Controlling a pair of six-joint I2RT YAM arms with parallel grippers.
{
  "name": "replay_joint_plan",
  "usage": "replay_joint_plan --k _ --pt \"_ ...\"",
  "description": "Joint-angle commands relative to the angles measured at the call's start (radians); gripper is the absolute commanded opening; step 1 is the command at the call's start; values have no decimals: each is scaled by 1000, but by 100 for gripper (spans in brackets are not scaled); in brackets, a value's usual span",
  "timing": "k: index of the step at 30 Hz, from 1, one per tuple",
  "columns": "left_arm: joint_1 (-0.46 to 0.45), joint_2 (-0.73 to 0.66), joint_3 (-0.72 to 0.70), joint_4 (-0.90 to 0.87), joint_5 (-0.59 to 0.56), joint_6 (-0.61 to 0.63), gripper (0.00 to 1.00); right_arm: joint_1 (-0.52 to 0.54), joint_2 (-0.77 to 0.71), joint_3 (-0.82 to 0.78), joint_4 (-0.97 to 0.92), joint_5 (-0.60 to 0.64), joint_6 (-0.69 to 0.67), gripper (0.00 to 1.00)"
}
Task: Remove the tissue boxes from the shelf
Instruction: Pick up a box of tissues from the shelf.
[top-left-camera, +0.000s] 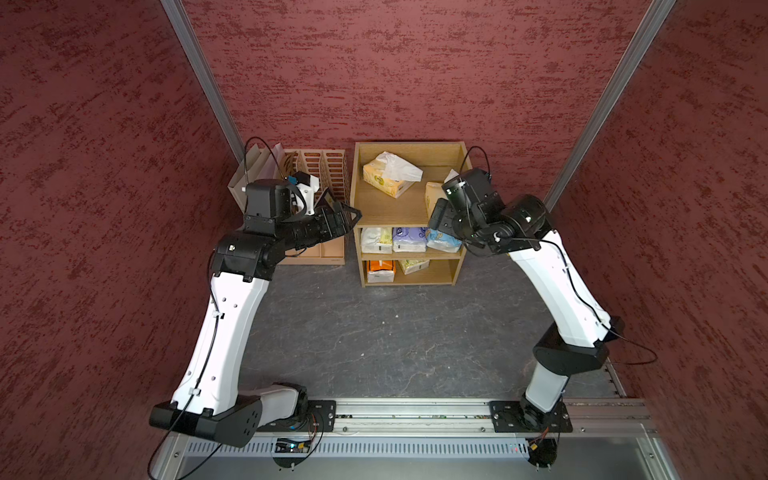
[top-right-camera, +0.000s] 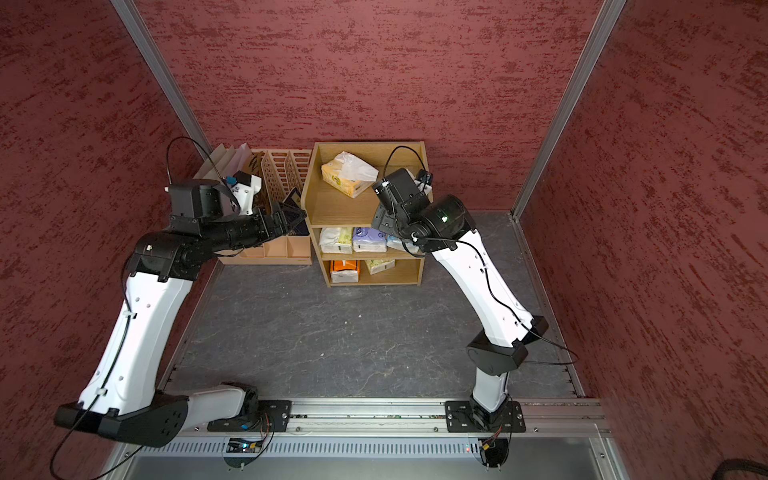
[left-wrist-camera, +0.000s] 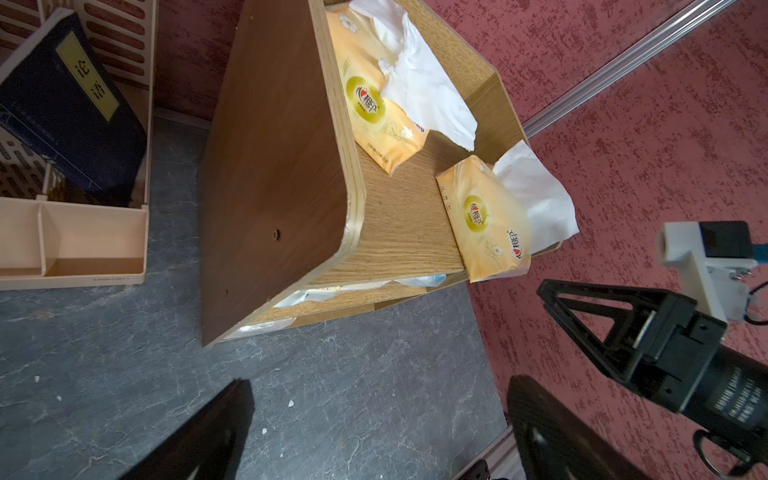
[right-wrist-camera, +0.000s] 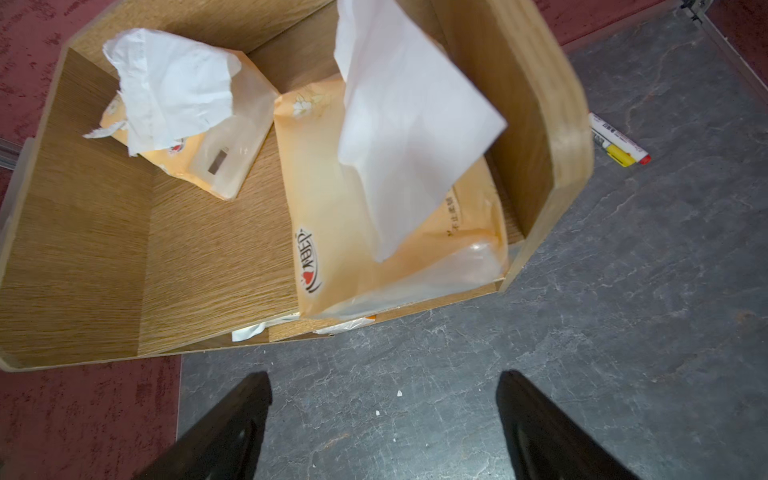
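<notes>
Shelf: light-oak wooden 3-tier shelf (top-left-camera: 386, 208), far centre.
Top tier: 2 orange-yellow soft tissue packs (top-left-camera: 384, 178); 5 more below.
L hand (left-wrist-camera: 380, 386): apart, empty, left of shelf.
R hand (right-wrist-camera: 384, 382): apart, empty, by right pack (top-left-camera: 432, 197).

A peach slotted organizer (top-left-camera: 332, 174) stood on the dark grey table (top-left-camera: 374, 340), against the red textured back wall (top-left-camera: 415, 62). A dark blue booklet (left-wrist-camera: 70, 108) with a yellow label leaned tilted inside it. Pale folders (top-left-camera: 253, 174) stood at the organizer's left end. A white-and-yellow marker (right-wrist-camera: 618, 140) with a red cap lay flat on the table, and a few white specks (right-wrist-camera: 399, 392) dotted the surface.
</notes>
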Motion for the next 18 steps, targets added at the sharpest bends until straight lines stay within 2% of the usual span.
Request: replay_joint_plan --k 1,9,12,18 --pt "-4 -44 -24 53 39 -3 100 6 -37 -37 123 11 -17 91" --pt "-32 -58 -107 138 74 -12 100 1 32 0 111 93 13 91" --pt "-46 -32 -54 96 48 -4 100 -8 48 2 129 94 -5 91" --pt "-62 -39 -73 133 44 -9 100 -23 100 18 115 102 -7 88"
